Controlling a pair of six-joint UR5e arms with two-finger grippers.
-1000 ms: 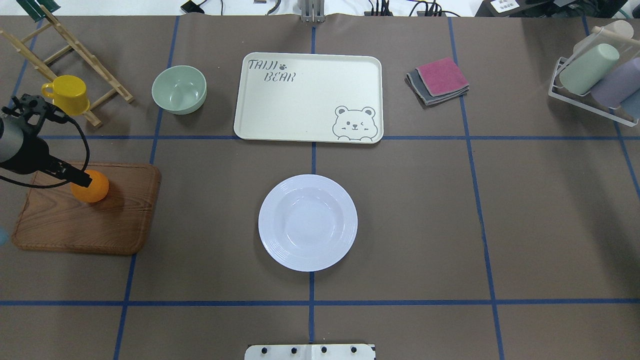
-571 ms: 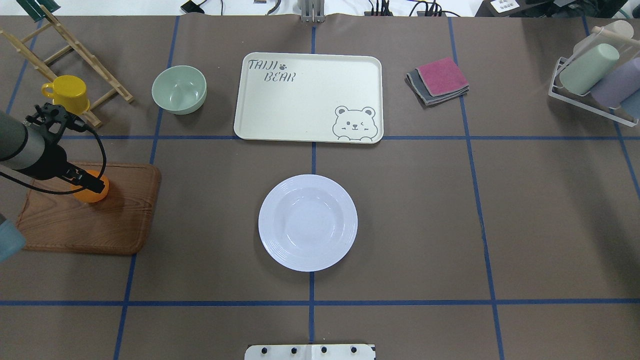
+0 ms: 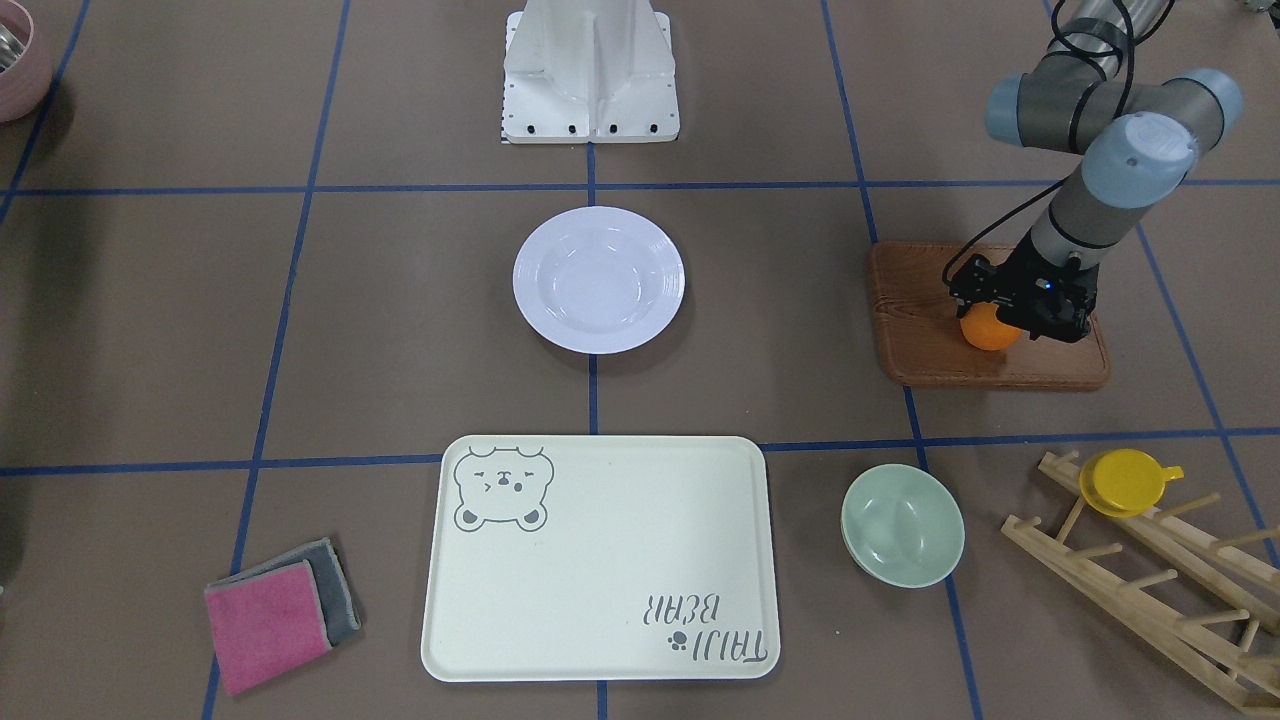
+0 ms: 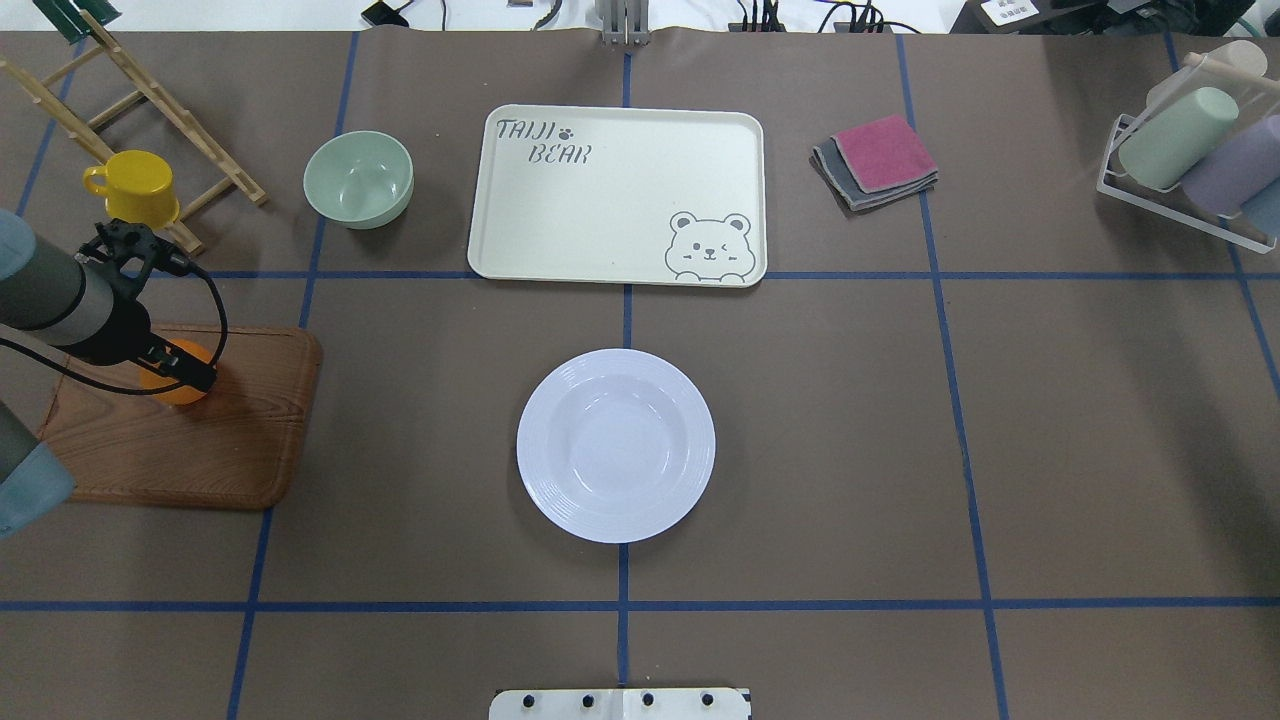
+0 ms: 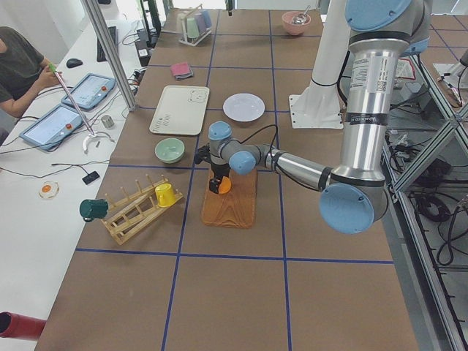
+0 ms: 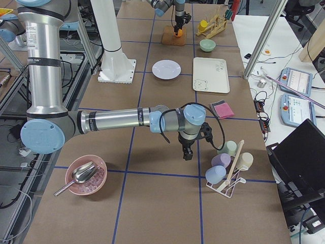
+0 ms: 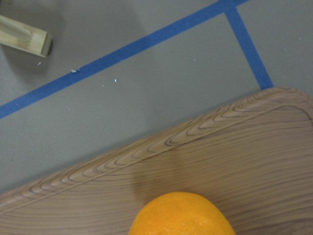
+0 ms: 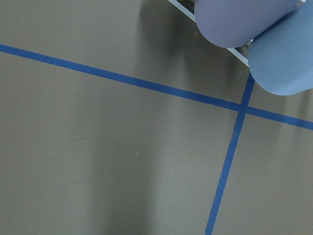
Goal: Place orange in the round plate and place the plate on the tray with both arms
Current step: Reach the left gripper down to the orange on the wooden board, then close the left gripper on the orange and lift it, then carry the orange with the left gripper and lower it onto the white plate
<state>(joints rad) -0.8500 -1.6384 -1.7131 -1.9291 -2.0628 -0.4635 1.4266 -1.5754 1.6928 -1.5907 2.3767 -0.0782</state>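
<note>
Fingers of the left gripper down at the orange, which sits on the wooden board.
These fingers are wide open, but from where I stand I cannot tell if they grip the fruit. The round plate lies empty at the table's middle, well apart from the board, and the tray beyond it is empty too. The right gripper hangs near a rack of cups; its opening I cannot tell either.
</note>
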